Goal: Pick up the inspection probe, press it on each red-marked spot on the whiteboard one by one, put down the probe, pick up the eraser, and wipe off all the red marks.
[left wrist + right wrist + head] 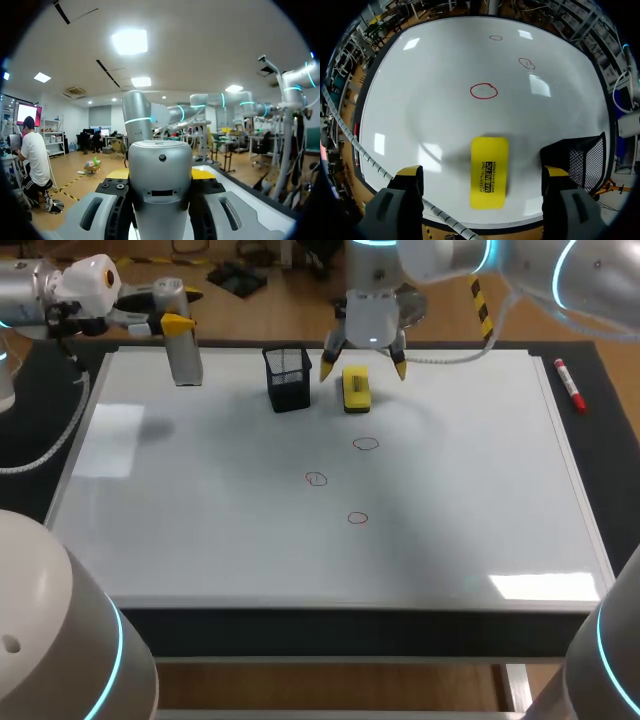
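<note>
Right gripper (482, 172): wide open, holding nothing, astride eraser (489, 175). Mesh cup (288, 378) at eraser's 9 o'clock in head view. Left wrist view, like head view, shows left gripper (161, 175) clamped on probe (160, 160).

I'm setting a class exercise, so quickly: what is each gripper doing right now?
Left gripper: closed on the inspection probe.
Right gripper: jaws open, one on either side of the eraser, not touching it.

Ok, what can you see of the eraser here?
The eraser is a bright yellow, rounded rectangular block, plastic-looking, with dark print on its top. It lies flat on the whiteboard near the far edge, beside the black mesh cup but apart from it. The open right gripper hangs above, a finger either side, touching nothing.
</note>
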Robot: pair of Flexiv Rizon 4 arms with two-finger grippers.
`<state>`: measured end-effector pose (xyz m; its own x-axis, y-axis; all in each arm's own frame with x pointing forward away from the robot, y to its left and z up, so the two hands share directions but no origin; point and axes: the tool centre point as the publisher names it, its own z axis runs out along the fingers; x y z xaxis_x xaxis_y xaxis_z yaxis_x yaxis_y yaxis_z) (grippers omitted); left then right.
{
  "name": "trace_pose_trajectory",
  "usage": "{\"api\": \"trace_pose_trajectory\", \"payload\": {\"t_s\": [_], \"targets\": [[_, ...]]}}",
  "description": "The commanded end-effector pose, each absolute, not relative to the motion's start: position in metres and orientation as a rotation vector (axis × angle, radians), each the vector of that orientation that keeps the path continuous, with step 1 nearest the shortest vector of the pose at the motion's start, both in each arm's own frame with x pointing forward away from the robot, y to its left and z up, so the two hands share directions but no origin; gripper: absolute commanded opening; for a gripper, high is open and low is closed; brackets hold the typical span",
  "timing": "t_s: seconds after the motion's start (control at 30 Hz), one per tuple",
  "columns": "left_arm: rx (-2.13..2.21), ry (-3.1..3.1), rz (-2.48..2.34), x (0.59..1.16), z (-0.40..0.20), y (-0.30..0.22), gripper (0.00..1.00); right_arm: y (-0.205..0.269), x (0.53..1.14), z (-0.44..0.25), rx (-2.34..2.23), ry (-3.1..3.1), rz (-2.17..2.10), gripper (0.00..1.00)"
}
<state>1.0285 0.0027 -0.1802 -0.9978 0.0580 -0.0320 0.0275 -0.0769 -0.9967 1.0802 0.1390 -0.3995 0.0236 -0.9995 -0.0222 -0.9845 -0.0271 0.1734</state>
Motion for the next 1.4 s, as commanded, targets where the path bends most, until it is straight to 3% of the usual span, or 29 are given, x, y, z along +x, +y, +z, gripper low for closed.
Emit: {"api": "trace_pose_trajectory", "payload": {"t_s": [0.03, 0.87, 0.97, 1.1, 1.17, 1.23, 1.4], "targets": [[-0.102, -2.119, 2.286, 1.029, -0.179, 0.003, 0.00, 0.141, 1.081, -0.404, 2.163, -2.114, -0.202, 1.00], [-0.102, -2.119, 2.286, 1.029, -0.179, 0.003, 0.00, 0.142, 1.086, -0.421, 2.139, -2.123, -0.176, 1.00], [-0.102, -2.119, 2.286, 1.029, -0.179, 0.003, 0.00, 0.142, 1.086, -0.421, 2.138, -2.126, -0.179, 0.76], [-0.102, -2.119, 2.286, 1.029, -0.179, 0.003, 0.00, 0.141, 1.087, -0.424, 2.134, -2.127, -0.187, 0.59], [-0.102, -2.119, 2.286, 1.029, -0.179, 0.003, 0.00, 0.141, 1.087, -0.423, 2.135, -2.134, -0.180, 0.36], [-0.102, -2.119, 2.286, 1.029, -0.179, 0.003, 0.00, 0.143, 1.086, -0.418, 2.143, -2.140, -0.158, 0.00], [-0.102, -2.119, 2.286, 1.029, -0.179, 0.003, 0.00, 0.143, 1.084, -0.406, 2.155, -2.146, -0.110, 0.00]]}}
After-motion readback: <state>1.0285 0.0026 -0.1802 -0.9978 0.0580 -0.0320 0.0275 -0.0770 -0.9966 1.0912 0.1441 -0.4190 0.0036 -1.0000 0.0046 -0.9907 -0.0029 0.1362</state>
